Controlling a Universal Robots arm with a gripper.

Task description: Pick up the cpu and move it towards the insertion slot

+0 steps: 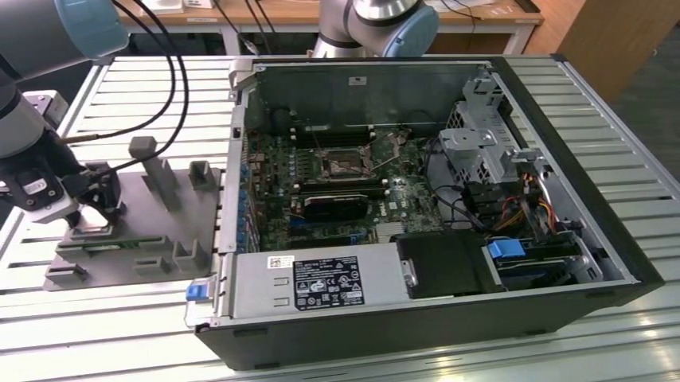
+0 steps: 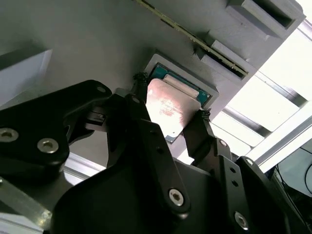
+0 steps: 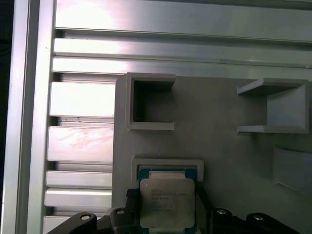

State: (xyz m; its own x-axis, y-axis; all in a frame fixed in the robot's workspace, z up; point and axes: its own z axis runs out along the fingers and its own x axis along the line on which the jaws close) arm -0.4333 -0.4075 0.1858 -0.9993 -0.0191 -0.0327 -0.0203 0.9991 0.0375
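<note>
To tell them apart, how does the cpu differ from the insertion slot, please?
The cpu has a silver top; the insertion slot a dark centre in a metal frame. The cpu lies in the grey fixture; the slot inside the computer case. Both are square.

Both wrist views close above cpu (image 2: 170, 105) (image 3: 167, 202)

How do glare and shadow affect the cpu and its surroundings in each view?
Second wrist view: the cpu carries a warm sheen, and the table slats behind are blown out white. First wrist view: the cpu is evenly lit, slats streaked with glare. Exterior view: the computer case interior lies in shade.
</note>
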